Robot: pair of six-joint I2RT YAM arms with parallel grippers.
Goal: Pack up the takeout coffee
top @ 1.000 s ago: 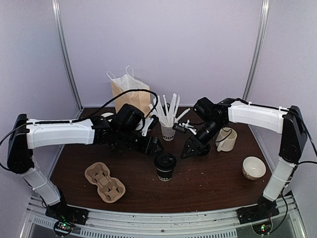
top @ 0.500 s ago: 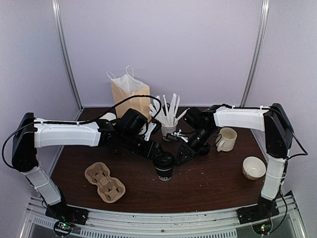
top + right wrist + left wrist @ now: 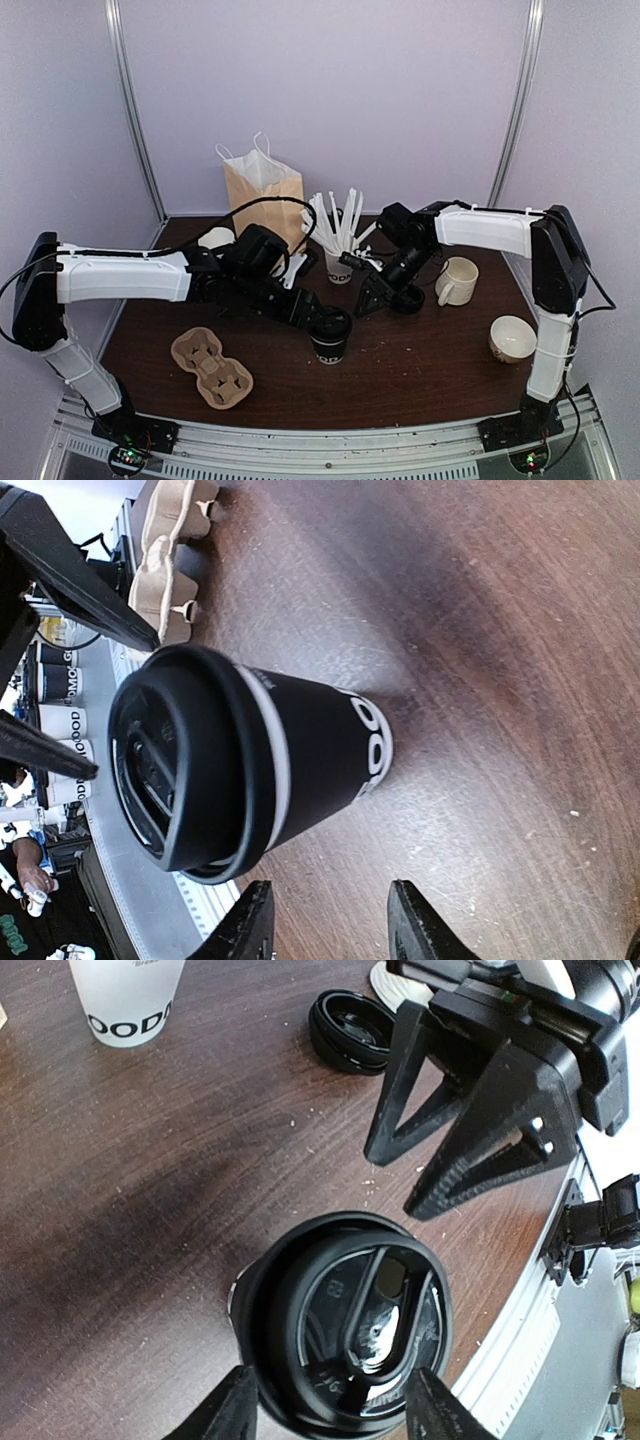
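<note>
takeout coffee [image 3: 331, 333]: upright on the counter [image 3: 430, 350], right of the cardboard cup carrier [image 3: 211, 366] | left pincer [image 3: 330, 1415]: straddling its lid [image 3: 365, 1320], can't tell if squeezing | right pincer [image 3: 330, 925]: spread apart, empty

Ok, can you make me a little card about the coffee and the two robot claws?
coffee: upright on the table, lid on
left gripper: straddles the lid, touching or not unclear
right gripper: open, empty, apart from the coffee
carrier: empty, left of the coffee
bag: upright at the back
packed: not yet
</note>
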